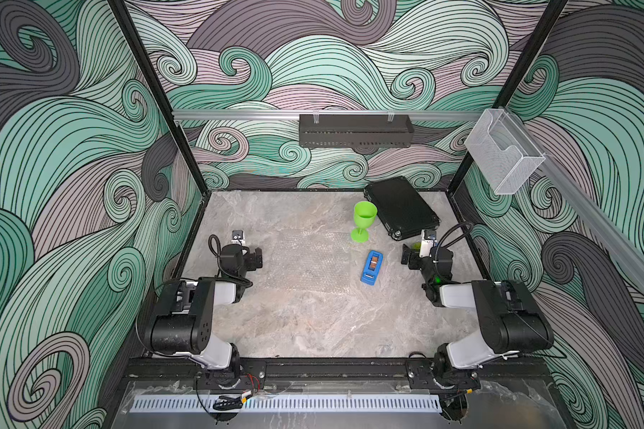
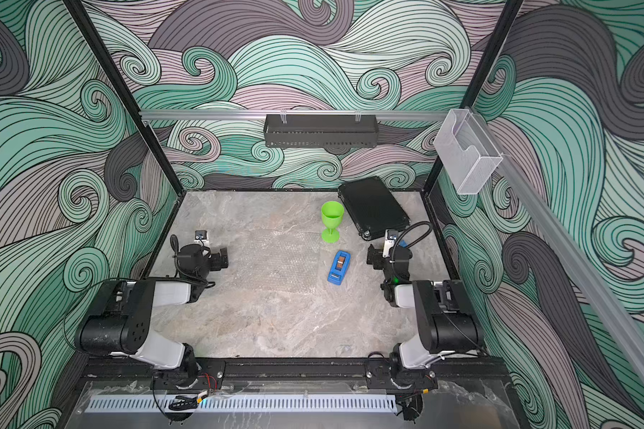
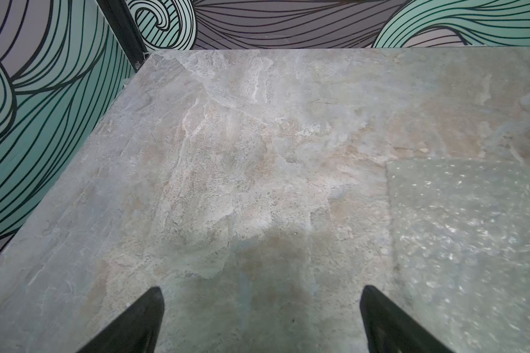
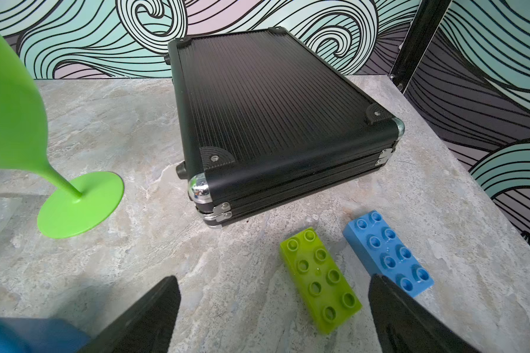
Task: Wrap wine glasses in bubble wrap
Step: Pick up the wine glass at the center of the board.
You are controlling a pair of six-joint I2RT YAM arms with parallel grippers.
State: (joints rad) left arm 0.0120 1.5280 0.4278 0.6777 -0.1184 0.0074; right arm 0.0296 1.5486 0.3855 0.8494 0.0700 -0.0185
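While left gripper & right gripper hang jaws apart, holding nothing, I'd pinch goblet at stem w/ right, lay it mid bubble wrap.

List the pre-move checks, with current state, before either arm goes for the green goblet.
1. Left hand open and empty: ok.
2. Right hand open and empty: ok.
3. Goblet upright on the table, nothing gripping it: ok.
4. Bubble wrap spread flat between the arms: ok.
5. Tape dispenser clear of the sheet's edge: cannot tell.
6. Space around the right arm's hand free: not ok. The green brick and blue brick lie close by it, and the black case sits just to the right of the glass.
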